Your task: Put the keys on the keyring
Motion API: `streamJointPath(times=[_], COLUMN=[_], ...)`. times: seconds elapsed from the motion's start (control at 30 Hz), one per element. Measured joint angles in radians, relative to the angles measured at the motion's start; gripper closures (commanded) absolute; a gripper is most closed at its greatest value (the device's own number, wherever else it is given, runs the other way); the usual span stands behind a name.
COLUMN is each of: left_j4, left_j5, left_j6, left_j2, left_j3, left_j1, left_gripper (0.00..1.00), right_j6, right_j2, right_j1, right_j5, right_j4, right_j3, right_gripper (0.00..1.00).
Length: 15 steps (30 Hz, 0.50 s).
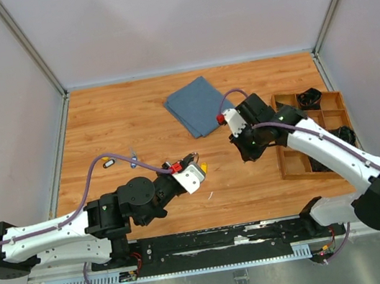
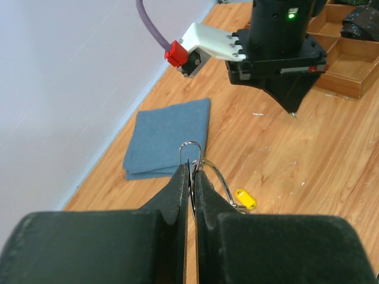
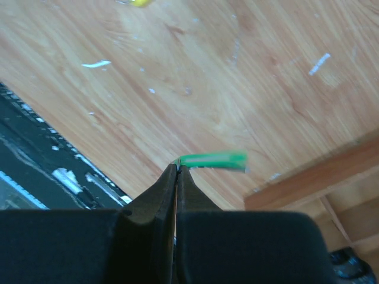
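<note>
Listing what I see from the remote desk.

1. Left gripper (image 2: 190, 171): jaws pinched shut on the keyring (image 2: 190, 148). Its thin silver wire stands up past the fingertips.
2. Yellow-tagged key (image 2: 244, 199): just beside the ring's lower curve. I cannot tell whether it is threaded on.
3. Right gripper (image 3: 177, 168): jaws closed on a green-tagged key (image 3: 212, 160). The tag juts sideways, raised over the wood near the wooden tray (image 1: 303, 175).
4. Loose keys (image 1: 108, 161): lying on the table (image 1: 120, 117), left side, well apart from both grippers.
5. Folded blue cloth (image 1: 196, 106): far side.
</note>
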Motion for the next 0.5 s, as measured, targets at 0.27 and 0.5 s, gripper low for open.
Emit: streamJointPath(times=[0.27, 0.5], left_j4=[0.001, 0.001], left_j5=[0.000, 0.001], left_j6=[0.000, 0.000], left_j2=[0.000, 0.000], left_j3=[0.000, 0.000], left_j1=[0.000, 0.000], left_gripper=[0.99, 1.00], right_j6=[0.013, 0.011], right_j2=[-0.069, -0.143], right_j1=[-0.018, -0.004], right_j5=[-0.214, -0.228], right_j4=[0.034, 0.115], right_j3=[-0.029, -0.045], right_gripper=[1.00, 1.00])
